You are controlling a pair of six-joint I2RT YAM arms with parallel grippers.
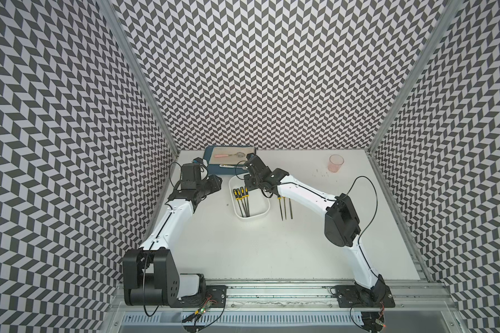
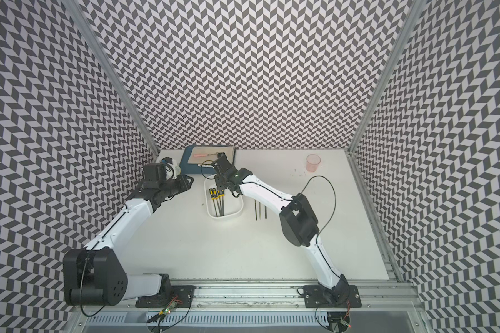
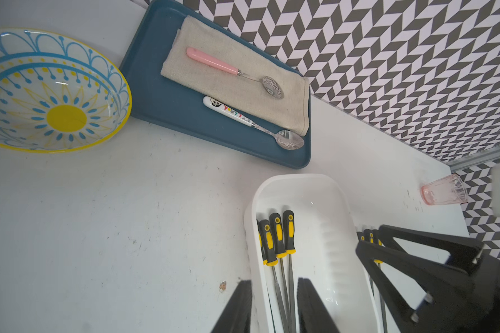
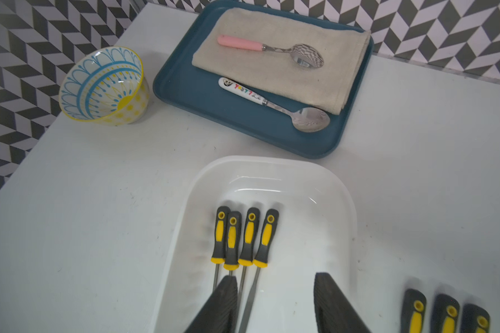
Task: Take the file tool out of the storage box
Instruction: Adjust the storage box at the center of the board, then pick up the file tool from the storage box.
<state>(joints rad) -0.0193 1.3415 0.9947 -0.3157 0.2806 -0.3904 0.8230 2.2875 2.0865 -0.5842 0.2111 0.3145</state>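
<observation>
Four files (image 4: 243, 239): side by side in the storage box (image 1: 264, 212), along its left half in both top views, yellow-and-black handles toward the top of the frame; the right half of the box floor is bare.
Storage box: centre of both top views on the bench (image 1: 272, 245), long sides running up and down the frame; its upper rim is near the blue tray (image 1: 211, 170) but apart from it.
Three loose files (image 1: 285, 209): on the bench just right of the box's right rim, parallel to it, not touching.
Right end effector (image 4: 273, 276): over the box's upper end, fingers wide apart, gripping nothing; one file shaft shows in the gap.
Left end effector (image 3: 273, 281): fingers narrowly parted, nothing held; in both top views it stops short of the box's upper-left corner, with bench showing between.
Open room: bare bench across the lower half of both top views, and right of the loose files up to the pink cup (image 1: 336, 163).
Bowl (image 4: 104, 86): left of the tray, by the left wall.
</observation>
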